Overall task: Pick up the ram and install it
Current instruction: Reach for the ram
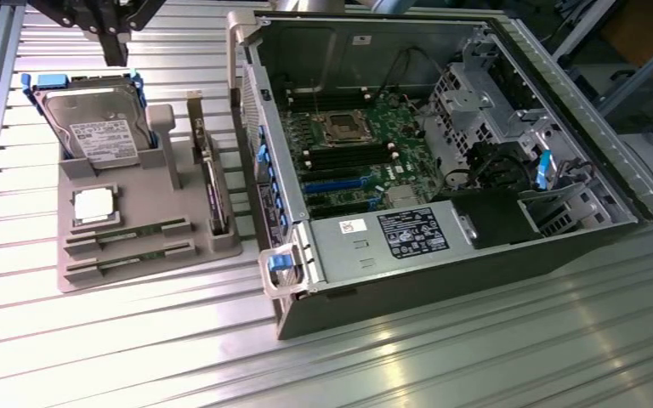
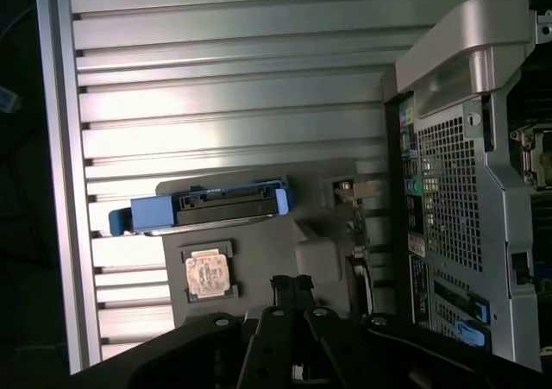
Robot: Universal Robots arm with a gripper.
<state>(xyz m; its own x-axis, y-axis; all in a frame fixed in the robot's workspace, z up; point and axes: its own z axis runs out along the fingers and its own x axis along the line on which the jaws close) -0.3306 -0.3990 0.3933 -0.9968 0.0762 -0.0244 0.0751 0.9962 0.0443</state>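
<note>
Hovering at the exterior view's upper left, your gripper [image 1: 115, 53] has its fingers pressed together on nothing. The ram [image 1: 128, 234] lies well apart, lower left, slotted in the grey tray [image 1: 150, 195] (its twin [image 1: 132, 259] just beside).

On the exterior view's left I see a grey tray [image 1: 145, 197] on the slatted metal table [image 1: 474, 348]. It holds a hard drive [image 1: 98, 127] at upper left, a silver CPU chip [image 1: 94, 205] below it and a dark expansion card [image 1: 215, 191] standing on edge along its right side. The open computer case [image 1: 303, 51] sits to the right, its motherboard [image 1: 355, 149] exposed.
</note>
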